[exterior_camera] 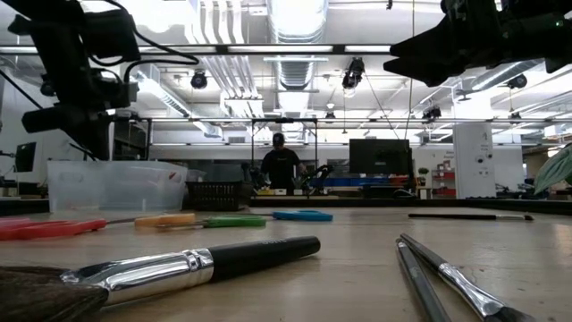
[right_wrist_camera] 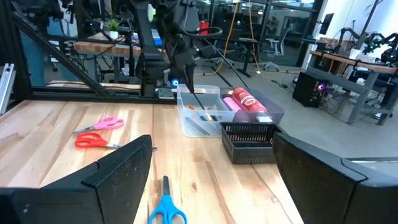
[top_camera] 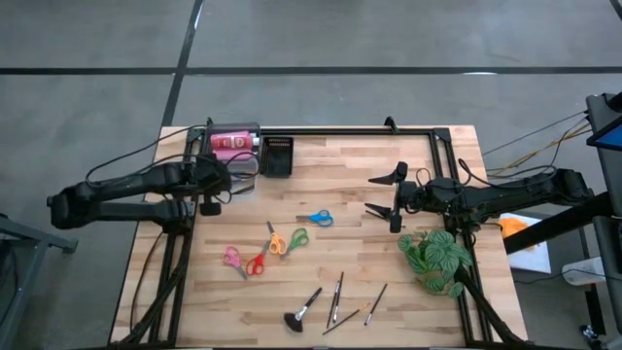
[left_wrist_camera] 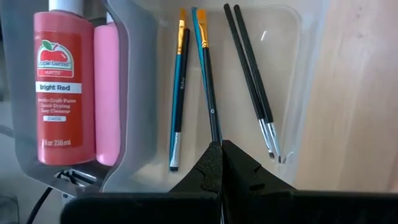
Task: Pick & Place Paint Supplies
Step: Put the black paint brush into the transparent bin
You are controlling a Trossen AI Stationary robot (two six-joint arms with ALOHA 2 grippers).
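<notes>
Black-handled and thin, the brush [left_wrist_camera: 210, 93] pinched at its tip by the left gripper [left_wrist_camera: 221, 149] over the clear tub [left_wrist_camera: 292, 74] looks light, stiff and slippery, best held mid-handle, while the right gripper [top_camera: 385, 194], jaws wide apart and empty, hovers well away from that tub.

The room is bright, and the light comes from long ceiling lamps [exterior_camera: 295, 22] that glow so white in the low view that they wash out. In that same view the big brush [exterior_camera: 192, 262] close to the camera looks soft and fuzzy, and the arms up top are only dark shapes against the lamps. From above, the wooden table [top_camera: 360, 180] is lit evenly with only small soft shadows under the scissors [top_camera: 316, 218], and the clear tub [left_wrist_camera: 289, 37] shows a little shine on its plastic in the left wrist view.
</notes>
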